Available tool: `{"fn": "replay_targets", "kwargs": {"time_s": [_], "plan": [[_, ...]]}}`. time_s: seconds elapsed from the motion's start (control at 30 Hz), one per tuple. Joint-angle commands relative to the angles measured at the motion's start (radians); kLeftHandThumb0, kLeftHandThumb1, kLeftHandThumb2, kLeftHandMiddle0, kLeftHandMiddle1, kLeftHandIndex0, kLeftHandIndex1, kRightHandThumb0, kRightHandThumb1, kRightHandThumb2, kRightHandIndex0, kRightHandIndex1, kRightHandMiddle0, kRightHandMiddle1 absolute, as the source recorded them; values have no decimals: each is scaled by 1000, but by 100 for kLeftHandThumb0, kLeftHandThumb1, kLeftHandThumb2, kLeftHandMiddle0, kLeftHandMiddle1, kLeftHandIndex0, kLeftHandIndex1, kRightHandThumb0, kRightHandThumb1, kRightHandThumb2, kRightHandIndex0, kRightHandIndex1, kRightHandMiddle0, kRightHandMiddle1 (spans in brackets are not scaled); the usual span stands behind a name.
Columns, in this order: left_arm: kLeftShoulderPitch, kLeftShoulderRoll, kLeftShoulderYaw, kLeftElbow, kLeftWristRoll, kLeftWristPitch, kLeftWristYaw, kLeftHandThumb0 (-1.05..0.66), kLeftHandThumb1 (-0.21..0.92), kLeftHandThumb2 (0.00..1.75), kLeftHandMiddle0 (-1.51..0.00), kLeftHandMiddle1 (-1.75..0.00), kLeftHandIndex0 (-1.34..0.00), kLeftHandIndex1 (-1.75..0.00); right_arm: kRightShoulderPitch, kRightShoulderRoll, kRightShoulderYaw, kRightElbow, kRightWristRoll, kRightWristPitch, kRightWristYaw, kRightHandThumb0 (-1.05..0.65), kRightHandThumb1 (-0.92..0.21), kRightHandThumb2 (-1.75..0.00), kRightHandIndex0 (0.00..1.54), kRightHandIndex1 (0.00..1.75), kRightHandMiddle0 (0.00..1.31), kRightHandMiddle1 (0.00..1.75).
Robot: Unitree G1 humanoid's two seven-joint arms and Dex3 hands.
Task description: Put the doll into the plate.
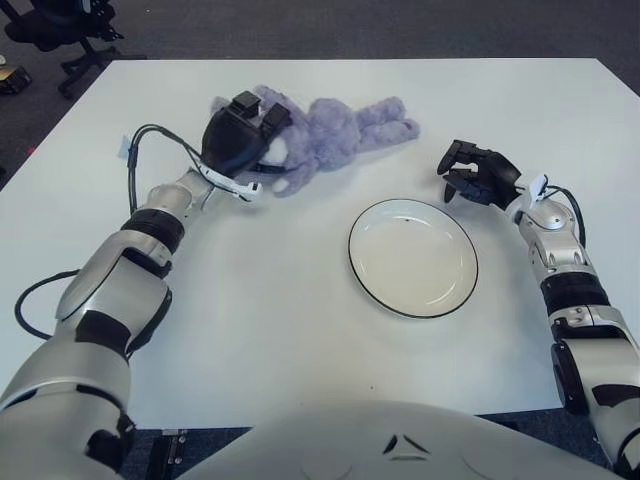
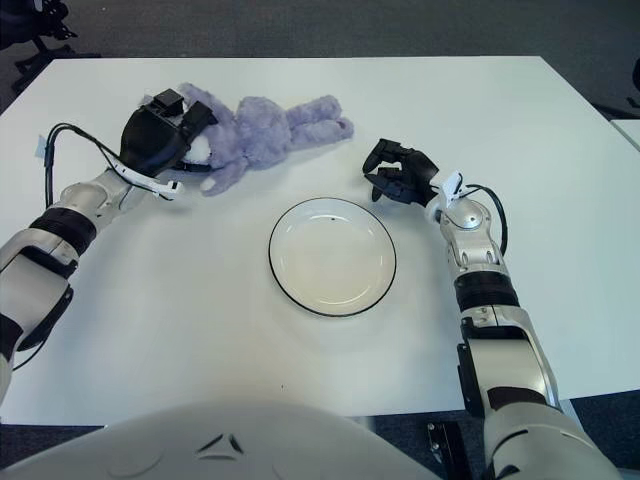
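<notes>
Left hand (image 1: 238,142) grips the doll's (image 1: 335,128) head.

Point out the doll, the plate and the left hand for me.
doll (image 1: 335,130), left eye view, on its purple torso.
plate (image 1: 412,258), left eye view, on the bare white centre.
left hand (image 1: 240,145), left eye view, on the black back of the hand gripping the doll's head.

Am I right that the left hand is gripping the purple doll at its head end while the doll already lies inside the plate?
Not quite. The left hand does grip the purple doll at its head end, but the doll lies on the table, beyond the plate, which holds nothing, as the left eye view shows. The right hand is beside the plate's right rim.
</notes>
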Motion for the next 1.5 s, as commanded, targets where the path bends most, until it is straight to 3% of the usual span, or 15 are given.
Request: {"fn": "replay_targets", "kwargs": {"time_s": [0.0, 0.07, 0.2, 0.4, 0.53, 0.57, 0.67, 0.8, 1.07, 1.13, 1.23, 1.47], "plan": [[-43, -3, -9, 14, 5, 18, 41, -39, 63, 85, -95, -175, -43, -168, 67, 3, 40, 56, -58, 64, 20, -36, -92, -33, 77, 134, 40, 154], [-45, -4, -13, 20, 3, 18, 46, -39, 63, 84, -95, -175, -43, -167, 66, 4, 38, 56, -60, 64, 20, -36, -92, -33, 77, 134, 40, 154], [-59, 3, -3, -22, 32, 121, 191, -38, 67, 74, -96, -175, -47, -160, 61, 8, 43, 56, -63, 80, 23, -36, -92, -33, 77, 134, 40, 153], [-39, 15, -6, -75, 43, 130, 248, -38, 75, 53, -98, -175, -53, -147, 58, 10, 45, 56, -63, 92, 26, -36, -92, -33, 78, 134, 40, 153], [-38, 16, -8, -79, 42, 133, 250, -37, 76, 50, -98, -175, -54, -146, 59, 10, 44, 55, -64, 93, 27, -36, -92, -33, 78, 134, 40, 153], [-40, 15, -22, -76, 61, 136, 296, -37, 77, 49, -98, -175, -54, -145, 54, 6, 52, 58, -69, 97, 36, -36, -92, -33, 78, 134, 40, 153], [-43, 13, -46, -71, 94, 142, 369, -38, 86, 25, -101, -175, -62, -133, 47, -2, 65, 61, -78, 102, 53, -36, -92, -33, 78, 134, 40, 153], [-42, 14, -56, -72, 113, 134, 372, -38, 91, 12, -103, -175, -67, -126, 45, -6, 71, 61, -79, 102, 56, -36, -92, -33, 78, 134, 41, 153], [-42, 13, -55, -72, 122, 131, 372, -38, 92, 8, -104, -175, -69, -123, 44, -7, 71, 61, -79, 104, 58, -36, -92, -33, 78, 135, 40, 153], [-58, 38, -159, -74, 230, 75, 372, -38, 92, 7, -104, -175, -69, -123, 51, -2, 62, 55, -75, 104, 36, -36, -92, -33, 77, 134, 40, 153], [-73, 56, -232, -70, 298, 35, 372, -38, 92, 7, -104, -175, -70, -122, 55, 1, 55, 51, -73, 102, 25, -36, -92, -34, 78, 131, 39, 154], [-83, 63, -257, -64, 329, 13, 372, -38, 92, 7, -102, -175, -70, -123, 58, 3, 53, 48, -73, 101, 21, -36, -92, -34, 78, 127, 39, 154]]}}
